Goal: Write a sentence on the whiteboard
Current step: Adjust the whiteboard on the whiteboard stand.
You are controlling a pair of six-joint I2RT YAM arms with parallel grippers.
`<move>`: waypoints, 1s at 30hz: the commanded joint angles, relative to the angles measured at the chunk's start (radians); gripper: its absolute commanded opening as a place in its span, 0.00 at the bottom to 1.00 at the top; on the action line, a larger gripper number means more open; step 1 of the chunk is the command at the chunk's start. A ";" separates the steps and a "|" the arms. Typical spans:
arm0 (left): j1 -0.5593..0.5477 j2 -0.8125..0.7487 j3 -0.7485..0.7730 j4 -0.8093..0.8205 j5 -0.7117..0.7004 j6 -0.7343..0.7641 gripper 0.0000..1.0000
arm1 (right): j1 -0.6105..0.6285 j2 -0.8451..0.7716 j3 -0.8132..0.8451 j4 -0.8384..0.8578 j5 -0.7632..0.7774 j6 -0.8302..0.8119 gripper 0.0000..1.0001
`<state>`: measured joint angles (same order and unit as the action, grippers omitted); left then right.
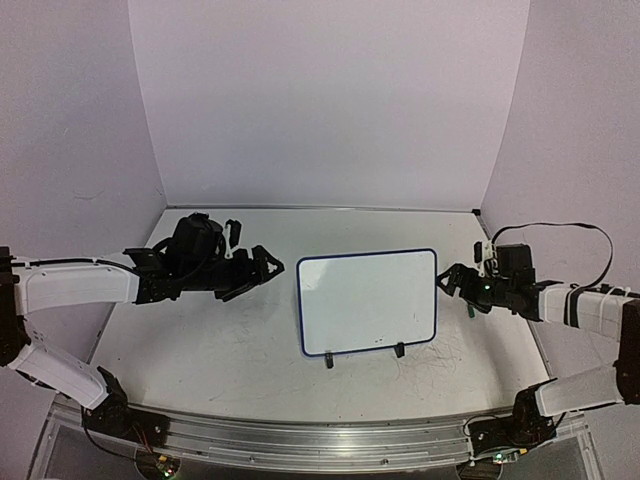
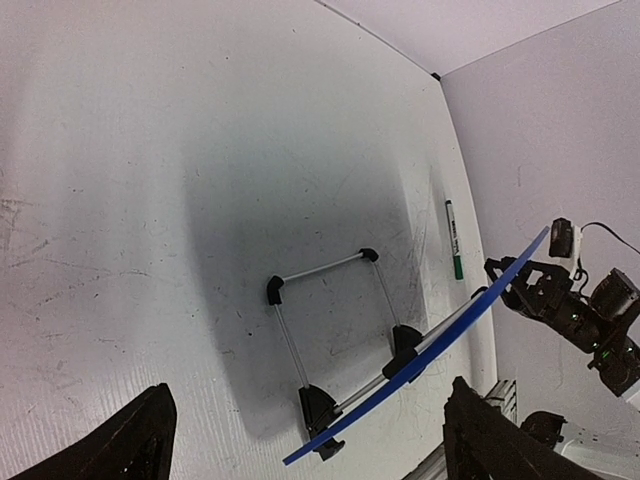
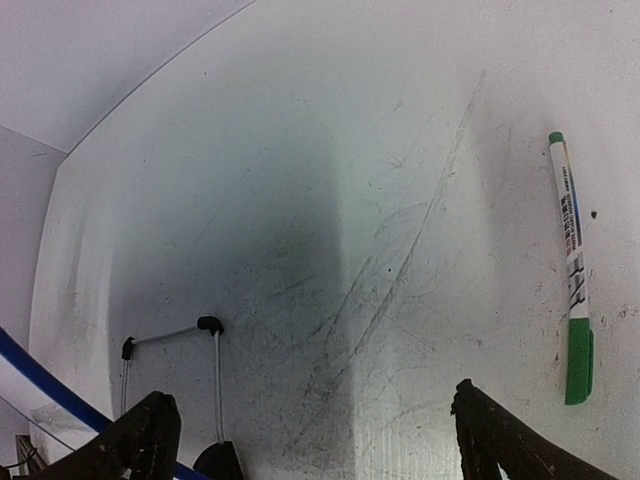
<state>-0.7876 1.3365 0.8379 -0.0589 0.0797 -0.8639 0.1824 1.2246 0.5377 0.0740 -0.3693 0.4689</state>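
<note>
Right gripper [image 3: 315, 395]: its two dark fingers [image 3: 140, 440] sit in the bottom corners of the right wrist view, spread wide with nothing between them, so it is open and empty. Marker [image 3: 572, 265]: lies flat on the table [image 3: 300, 150], ahead of this gripper and off toward the finger at the right of that view, outside the middle of the gap. Its long axis runs roughly away from the camera, green cap at the near end. Left gripper [image 1: 262, 270]: likewise spread and empty, beyond the far side of the whiteboard [image 1: 367, 300]; the right arm is plainly nearer the marker. Whiteboard: stands tilted mid-table, face blank, nothing written. Judgement: pickup calls for a sideways shift toward the marker, jaws set across its barrel
</note>
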 commanded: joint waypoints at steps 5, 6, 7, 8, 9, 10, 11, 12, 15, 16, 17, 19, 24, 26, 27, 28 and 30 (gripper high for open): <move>-0.004 -0.040 0.027 0.033 -0.016 -0.016 0.94 | 0.068 -0.016 0.010 0.053 -0.007 0.014 0.96; -0.004 -0.043 0.026 0.033 -0.017 -0.018 0.94 | 0.073 -0.018 0.010 0.053 -0.007 0.016 0.96; -0.003 -0.045 0.026 0.033 -0.019 -0.019 0.94 | 0.076 -0.021 0.008 0.052 -0.006 0.019 0.96; -0.003 -0.048 0.025 0.033 -0.020 -0.020 0.94 | 0.077 -0.027 0.005 0.052 -0.004 0.020 0.96; -0.003 -0.050 0.023 0.033 -0.020 -0.021 0.94 | 0.077 -0.035 0.000 0.051 0.001 0.022 0.96; -0.003 -0.053 0.022 0.033 -0.020 -0.022 0.94 | 0.076 -0.039 -0.004 0.051 0.004 0.022 0.97; -0.003 -0.055 0.021 0.033 -0.021 -0.023 0.94 | 0.076 -0.042 -0.005 0.049 0.013 0.024 0.97; -0.004 -0.057 0.019 0.033 -0.021 -0.023 0.94 | 0.075 -0.044 -0.006 0.044 0.031 0.028 0.98; -0.004 -0.066 0.014 0.033 -0.023 -0.026 0.94 | 0.074 -0.047 -0.005 0.035 0.056 0.032 0.98; -0.004 -0.070 0.011 0.034 -0.024 -0.027 0.94 | 0.074 -0.045 -0.003 0.035 0.054 0.031 0.98; -0.004 -0.074 0.009 0.033 -0.024 -0.028 0.94 | 0.074 -0.043 -0.001 0.036 0.054 0.032 0.98; -0.004 -0.081 0.005 0.033 -0.025 -0.027 0.94 | 0.073 -0.040 0.007 0.029 0.073 0.030 0.98; -0.003 -0.094 -0.005 0.031 -0.032 -0.026 0.94 | 0.061 -0.049 0.012 0.012 0.082 0.027 0.98; -0.004 -0.098 -0.006 0.031 -0.034 -0.025 0.94 | 0.060 -0.050 0.013 0.006 0.083 0.034 0.98; -0.004 -0.097 -0.007 0.031 -0.034 -0.024 0.94 | 0.059 -0.050 0.011 0.004 0.084 0.037 0.98; -0.004 -0.097 -0.007 0.030 -0.033 -0.024 0.94 | 0.059 -0.051 0.010 0.002 0.086 0.040 0.98; -0.004 -0.098 -0.009 0.031 -0.032 -0.023 0.94 | 0.061 -0.058 0.006 -0.005 0.093 0.045 0.98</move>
<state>-0.7876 1.2722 0.8362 -0.0589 0.0648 -0.8894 0.2466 1.1982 0.5331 0.0774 -0.3032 0.5002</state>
